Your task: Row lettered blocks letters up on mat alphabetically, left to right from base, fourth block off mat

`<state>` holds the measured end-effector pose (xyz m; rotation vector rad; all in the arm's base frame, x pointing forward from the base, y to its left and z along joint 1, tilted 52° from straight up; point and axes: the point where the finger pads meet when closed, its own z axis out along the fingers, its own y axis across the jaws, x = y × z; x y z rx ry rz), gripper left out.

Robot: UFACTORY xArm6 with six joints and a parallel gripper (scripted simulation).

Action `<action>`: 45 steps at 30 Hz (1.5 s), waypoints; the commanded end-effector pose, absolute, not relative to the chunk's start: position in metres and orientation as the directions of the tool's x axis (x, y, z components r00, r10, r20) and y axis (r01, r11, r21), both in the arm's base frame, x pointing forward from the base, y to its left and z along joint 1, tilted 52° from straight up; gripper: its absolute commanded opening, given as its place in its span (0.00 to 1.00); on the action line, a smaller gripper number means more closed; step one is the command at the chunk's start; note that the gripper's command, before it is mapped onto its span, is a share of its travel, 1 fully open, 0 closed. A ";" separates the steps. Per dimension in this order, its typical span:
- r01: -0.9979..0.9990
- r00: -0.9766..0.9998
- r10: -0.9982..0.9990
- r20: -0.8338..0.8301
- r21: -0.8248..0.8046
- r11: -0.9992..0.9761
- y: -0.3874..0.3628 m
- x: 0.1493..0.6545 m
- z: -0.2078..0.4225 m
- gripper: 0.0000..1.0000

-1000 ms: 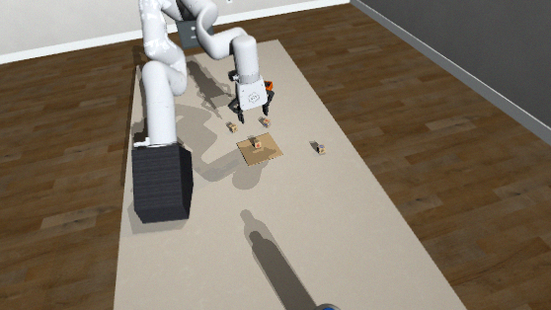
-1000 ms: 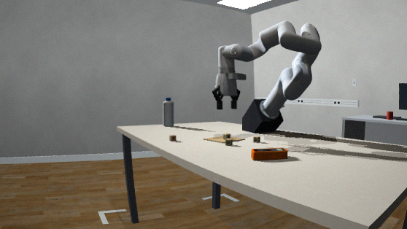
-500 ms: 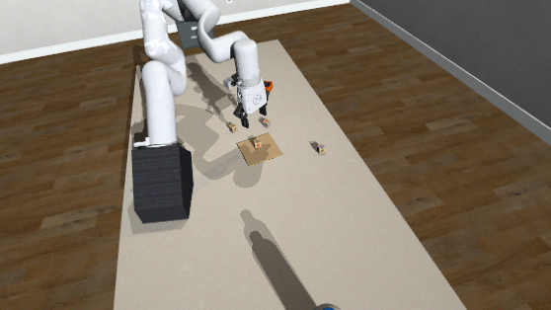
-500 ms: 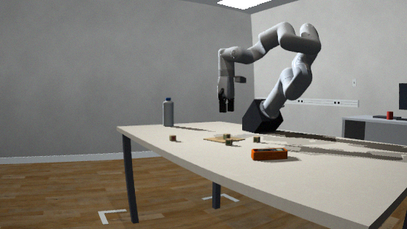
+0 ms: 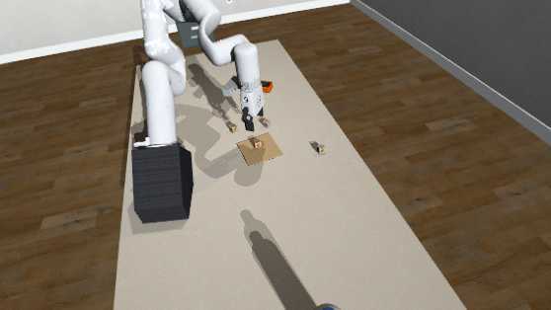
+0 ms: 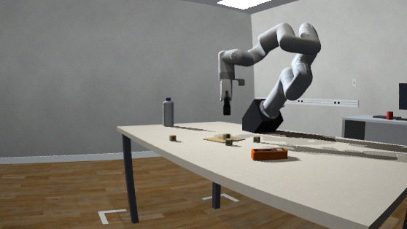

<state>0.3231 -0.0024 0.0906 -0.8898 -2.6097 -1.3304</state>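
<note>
The brown mat (image 5: 259, 149) lies mid-table, and one block (image 5: 257, 144) sits on it; it also shows in the exterior view (image 6: 227, 136). A second block (image 5: 232, 127) (image 6: 257, 139) lies off the mat on the robot's side. A third block (image 5: 266, 121) (image 6: 228, 142) lies just off the mat's far edge. A fourth block (image 5: 321, 148) (image 6: 172, 138) lies apart to the right. The letters are too small to read. My gripper (image 5: 249, 122) (image 6: 227, 109) is open and empty, pointing down, well above the table between the second and third blocks.
An orange box (image 5: 267, 87) (image 6: 269, 154) lies behind the gripper. A grey bottle (image 6: 168, 113) stands at the far table end from the box. The robot's dark base (image 5: 162, 183) stands at the table's left edge.
</note>
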 end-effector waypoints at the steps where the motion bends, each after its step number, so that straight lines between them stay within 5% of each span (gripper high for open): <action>1: 0.433 -0.881 0.410 0.235 0.751 0.498 -0.001 0.325 0.089 1.00; 17: 0.014 -0.982 0.157 -0.109 0.778 0.628 0.010 0.326 0.081 1.00; 26: -0.050 -0.981 0.115 -0.159 0.769 0.637 0.011 0.326 0.080 1.00; 27: -0.050 -0.981 0.115 -0.159 0.769 0.637 0.011 0.326 0.080 0.64; 45: -0.050 -0.981 0.115 -0.159 0.769 0.637 0.011 0.326 0.080 0.64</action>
